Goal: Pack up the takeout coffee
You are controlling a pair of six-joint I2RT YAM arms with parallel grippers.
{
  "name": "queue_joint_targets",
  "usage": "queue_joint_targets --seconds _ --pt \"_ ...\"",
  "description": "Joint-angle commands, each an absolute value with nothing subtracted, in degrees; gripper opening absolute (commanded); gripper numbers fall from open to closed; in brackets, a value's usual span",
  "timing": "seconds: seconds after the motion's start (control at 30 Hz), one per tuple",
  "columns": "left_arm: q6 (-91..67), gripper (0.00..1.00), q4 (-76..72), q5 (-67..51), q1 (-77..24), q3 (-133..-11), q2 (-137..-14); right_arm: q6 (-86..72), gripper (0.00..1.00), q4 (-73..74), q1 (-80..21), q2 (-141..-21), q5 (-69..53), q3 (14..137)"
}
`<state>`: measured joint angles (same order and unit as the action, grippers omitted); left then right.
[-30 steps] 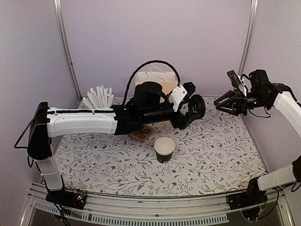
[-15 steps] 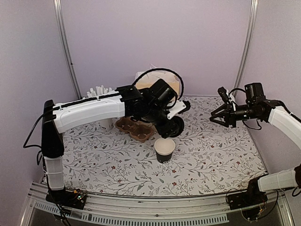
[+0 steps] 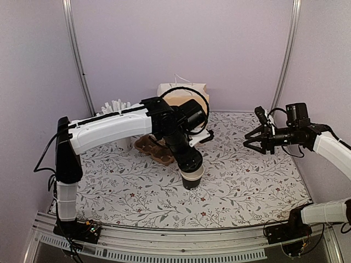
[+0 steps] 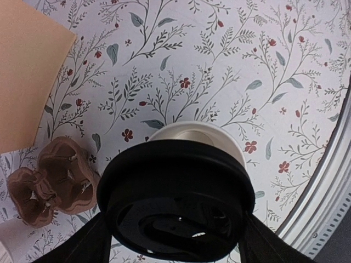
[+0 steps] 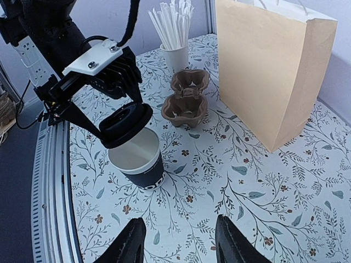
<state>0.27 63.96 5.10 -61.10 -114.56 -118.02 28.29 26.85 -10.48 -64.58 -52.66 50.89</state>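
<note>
The takeout coffee's small black paper cup (image 3: 192,179) stands upright mid-table, its white inside showing (image 5: 140,164). The black round lid (image 5: 125,126) is tilted just above the cup's rim (image 4: 197,131), covering part of the opening and not seated. My left gripper (image 3: 188,161) is shut on the lid (image 4: 175,203), one finger on each side of it. My right gripper (image 3: 252,139) hovers well to the right of the cup, pointing toward it. Its fingers stand open with nothing between them (image 5: 178,244).
A brown pulp cup carrier (image 3: 156,148) lies behind and left of the cup. A white cup of white sticks (image 5: 174,33) stands at the back left. A tan paper bag (image 3: 184,96) stands at the back centre. The table's metal front rail (image 4: 329,192) runs well in front of the cup.
My left arm swung down and left, bringing the lid from high behind the cup to just over its rim. My right gripper dropped lower and its jaws spread slightly.
</note>
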Motion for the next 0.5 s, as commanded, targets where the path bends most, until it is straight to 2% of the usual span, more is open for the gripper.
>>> queue_joint_targets --seconds 0.0,0.47 --pt "-2.14 0.8 66.26 4.03 -60.46 -117.17 -120.06 27.9 0.46 25.08 -11.56 -64.4 -53.83 50.02" --pt "-1.81 0.79 65.83 2.83 -60.41 -117.88 -122.58 28.3 0.46 24.81 -11.95 -64.25 -54.27 49.22"
